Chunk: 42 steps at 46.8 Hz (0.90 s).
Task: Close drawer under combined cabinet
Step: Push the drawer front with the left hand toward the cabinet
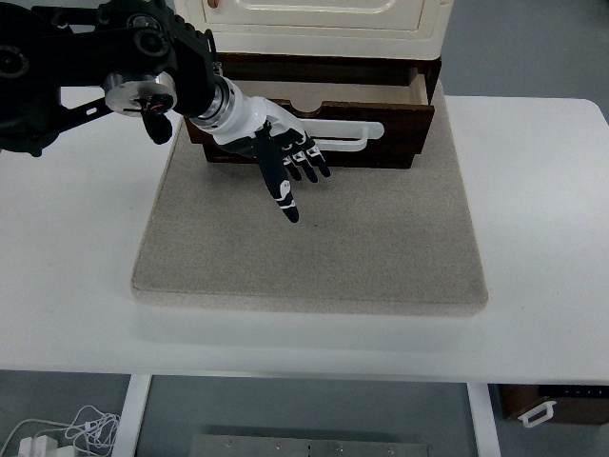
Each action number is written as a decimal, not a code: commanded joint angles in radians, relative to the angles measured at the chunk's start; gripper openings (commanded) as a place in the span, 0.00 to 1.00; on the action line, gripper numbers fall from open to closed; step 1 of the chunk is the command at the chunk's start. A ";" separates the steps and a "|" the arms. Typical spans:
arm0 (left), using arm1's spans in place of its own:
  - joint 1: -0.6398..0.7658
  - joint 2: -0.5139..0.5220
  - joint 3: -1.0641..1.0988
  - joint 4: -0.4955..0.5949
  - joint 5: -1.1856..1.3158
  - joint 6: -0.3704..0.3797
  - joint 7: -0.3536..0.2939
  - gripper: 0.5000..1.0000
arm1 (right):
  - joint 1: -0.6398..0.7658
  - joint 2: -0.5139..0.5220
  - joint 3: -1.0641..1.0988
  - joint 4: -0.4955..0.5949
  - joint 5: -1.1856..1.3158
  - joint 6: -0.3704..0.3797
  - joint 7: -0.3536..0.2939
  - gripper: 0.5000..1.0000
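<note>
Dark brown wooden drawer (pixel 381 119) pulled partly out beneath the cream cabinet (pixel 314 24) at twelve o'clock, resting on the grey felt mat (pixel 314 238) over the white table (pixel 533 238). Left robot hand (pixel 285 157) at eleven o'clock, fingers spread and empty, just before the drawer's white bar handle (pixel 357 133). Probably rigid, light and easy-sliding; best pushed flat against the front panel near the handle.

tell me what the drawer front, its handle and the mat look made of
Drawer front: dark brown wood or veneer, matte, judging by colour. Handle: white, smooth, probably plastic or painted metal. Mat: grey-beige felt or fabric, fuzzy texture, soft edges.
</note>
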State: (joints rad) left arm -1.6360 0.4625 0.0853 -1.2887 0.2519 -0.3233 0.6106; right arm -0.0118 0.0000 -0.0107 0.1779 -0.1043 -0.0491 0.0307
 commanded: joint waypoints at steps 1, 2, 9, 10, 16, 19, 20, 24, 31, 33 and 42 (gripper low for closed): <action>0.001 -0.001 -0.002 0.022 0.009 -0.005 0.000 1.00 | 0.000 0.000 0.000 0.000 0.000 0.000 0.000 0.90; 0.001 -0.004 -0.003 0.028 0.010 -0.008 -0.002 1.00 | 0.000 0.000 0.000 0.000 0.000 0.000 0.000 0.90; 0.013 -0.025 -0.004 0.066 0.017 -0.020 -0.002 1.00 | 0.001 0.000 0.000 0.000 0.000 0.000 0.000 0.90; 0.013 -0.025 -0.004 0.068 0.017 -0.020 -0.002 1.00 | 0.001 0.000 0.000 0.000 0.000 0.000 0.000 0.90; 0.018 -0.027 -0.007 0.083 0.026 -0.020 -0.002 1.00 | 0.000 0.000 0.000 0.000 0.000 0.000 0.000 0.90; 0.021 -0.031 -0.009 0.100 0.030 -0.020 -0.003 1.00 | 0.001 0.000 0.000 0.000 0.000 0.000 0.000 0.90; 0.022 -0.038 -0.009 0.104 0.030 -0.020 -0.003 1.00 | 0.001 0.000 0.000 0.000 0.000 0.000 0.000 0.90; 0.031 -0.051 -0.010 0.126 0.035 -0.026 -0.003 1.00 | 0.001 0.000 0.000 0.000 0.000 0.000 0.000 0.90; 0.033 -0.056 -0.013 0.157 0.046 -0.034 -0.006 1.00 | 0.001 0.000 0.000 0.000 0.000 0.000 0.000 0.90; 0.033 -0.056 -0.013 0.166 0.046 -0.034 -0.008 1.00 | 0.001 0.000 0.000 0.000 0.000 0.000 0.000 0.90; 0.033 -0.071 -0.016 0.195 0.046 -0.034 -0.008 1.00 | 0.000 0.000 0.000 0.000 0.000 0.000 0.000 0.90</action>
State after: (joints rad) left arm -1.6030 0.3929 0.0717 -1.0998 0.2978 -0.3574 0.6029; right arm -0.0114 0.0000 -0.0107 0.1779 -0.1043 -0.0491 0.0306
